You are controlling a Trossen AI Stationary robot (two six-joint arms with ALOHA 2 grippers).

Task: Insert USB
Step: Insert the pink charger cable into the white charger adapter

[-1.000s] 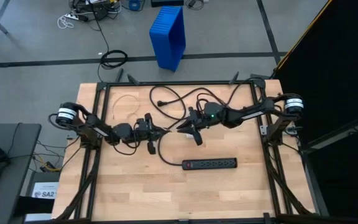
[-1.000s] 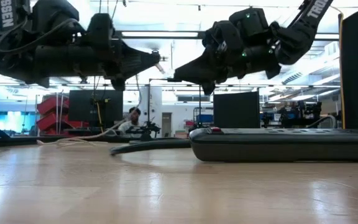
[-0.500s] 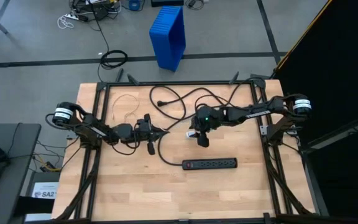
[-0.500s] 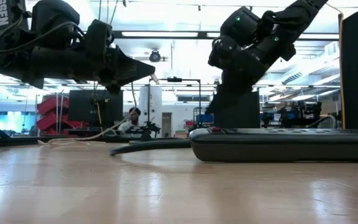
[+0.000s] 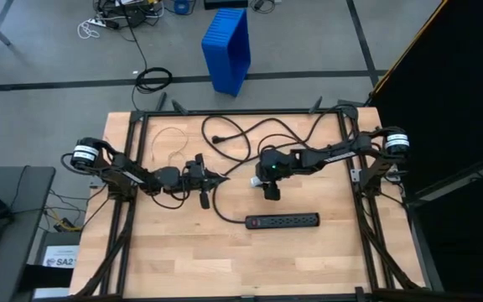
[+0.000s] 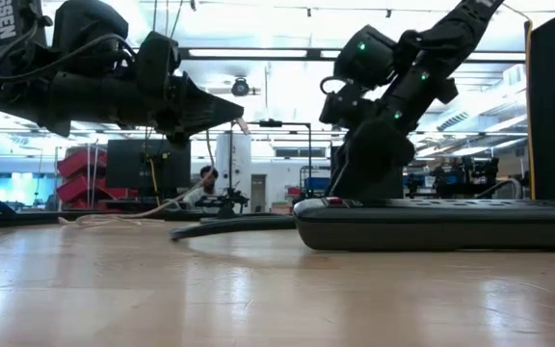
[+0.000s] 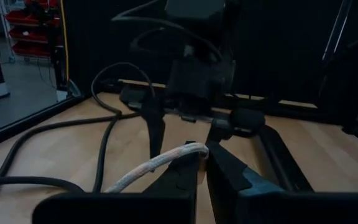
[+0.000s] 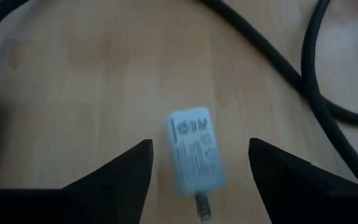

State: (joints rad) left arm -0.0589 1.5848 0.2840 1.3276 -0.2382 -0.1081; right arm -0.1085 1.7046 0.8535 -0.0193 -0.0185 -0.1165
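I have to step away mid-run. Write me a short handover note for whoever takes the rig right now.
Left end effector: shut on the USB cable, holding its end raised above the table, left of centre.
Right end effector: open, pointing down over the white charger block, which lies flat on the wood just above the black power strip; its fingers straddle the block without touching it.
Done: cable end picked up.
Left: grasp the charger block, bring block and cable end together, push the plug in. The plug tip is not clearly visible, so check its orientation first.
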